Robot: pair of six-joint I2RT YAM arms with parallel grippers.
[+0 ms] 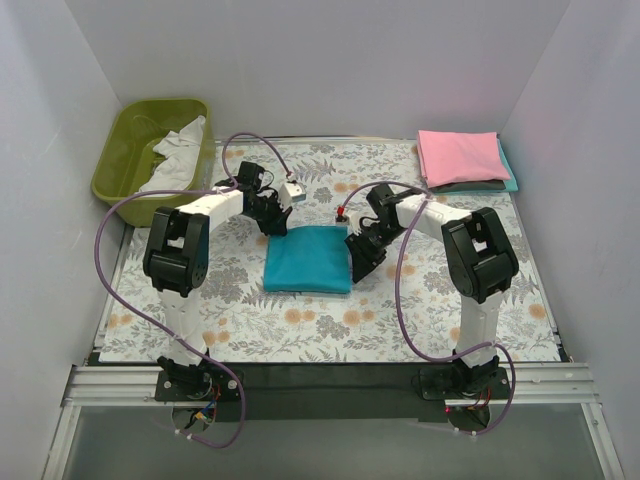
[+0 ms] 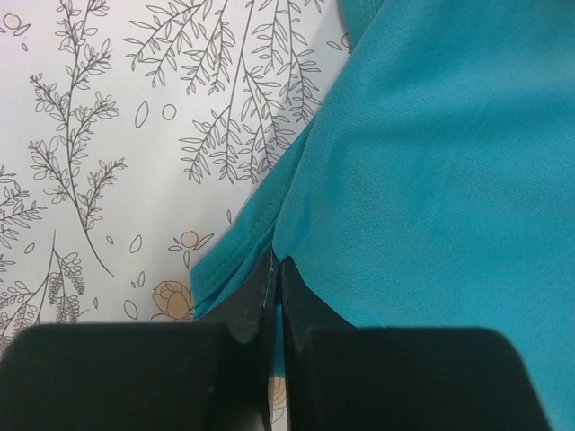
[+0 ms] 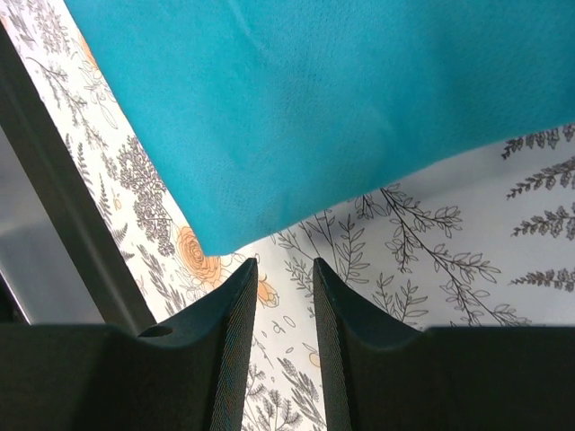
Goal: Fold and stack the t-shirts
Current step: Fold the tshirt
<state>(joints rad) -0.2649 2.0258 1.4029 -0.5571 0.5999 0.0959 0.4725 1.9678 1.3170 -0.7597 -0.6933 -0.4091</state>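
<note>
Top view: your folded teal t-shirt (image 1: 308, 258) sits mid-frame on the table cloth (image 1: 300, 320), and the pink t-shirt (image 1: 460, 156) is stacked upper right. Left wrist: your left gripper (image 2: 274, 269) is clamped tight on the teal t-shirt's edge, bottom centre. Right wrist: your right gripper (image 3: 285, 269) is partly open and holding nothing, just below the teal corner.

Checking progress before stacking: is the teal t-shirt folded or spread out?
Folded: the teal t-shirt lies as a compact rectangle, no sleeves showing.
</note>
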